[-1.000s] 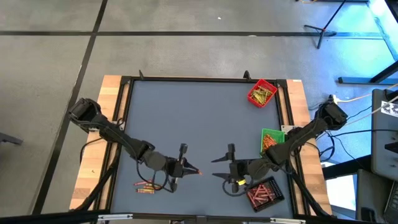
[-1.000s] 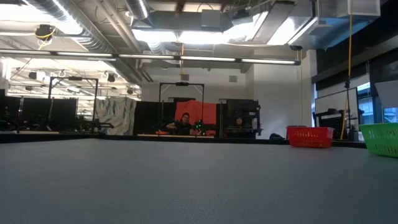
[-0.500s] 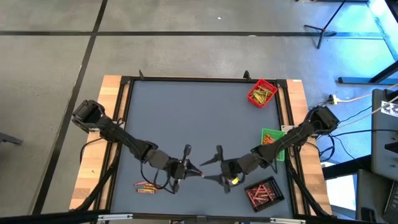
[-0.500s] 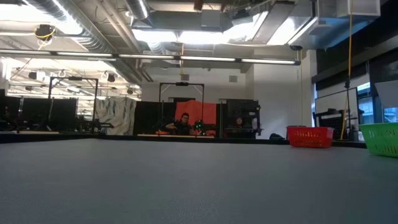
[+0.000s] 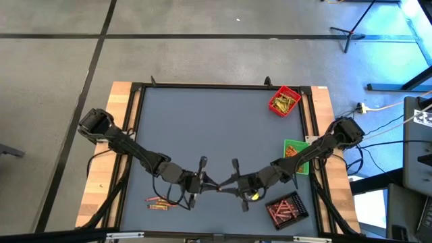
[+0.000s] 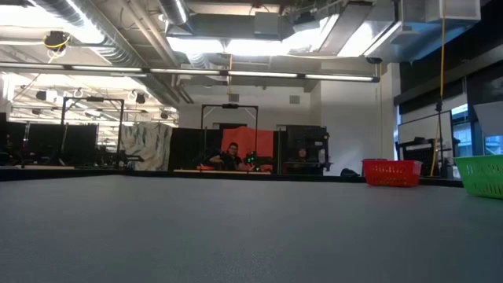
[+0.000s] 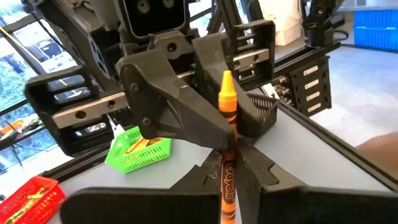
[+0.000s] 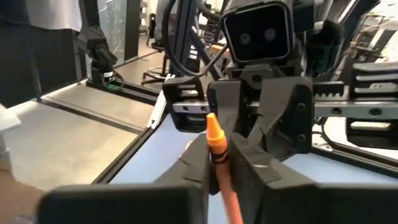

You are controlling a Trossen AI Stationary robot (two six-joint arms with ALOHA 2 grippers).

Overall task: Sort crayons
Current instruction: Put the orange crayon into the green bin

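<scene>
Now | left gripper [image 5: 206,181] pinches an orange crayon [image 7: 227,118] | right gripper [image 5: 233,186], fingers nearly closed, has moved in tip-to-tip around it | handover looks imminent

The high view looks straight down on the whole surface [image 5: 216,128] and both arms. The low view sits at surface height, facing level across it into the room, sharing the red tray [image 6: 391,172] and green tray [image 6: 480,174] with the high view. Each wrist view looks forward, very close, past its own fingers [image 7: 186,124] at the other arm; both share one orange crayon [image 7: 227,112], probably the same stick.
</scene>
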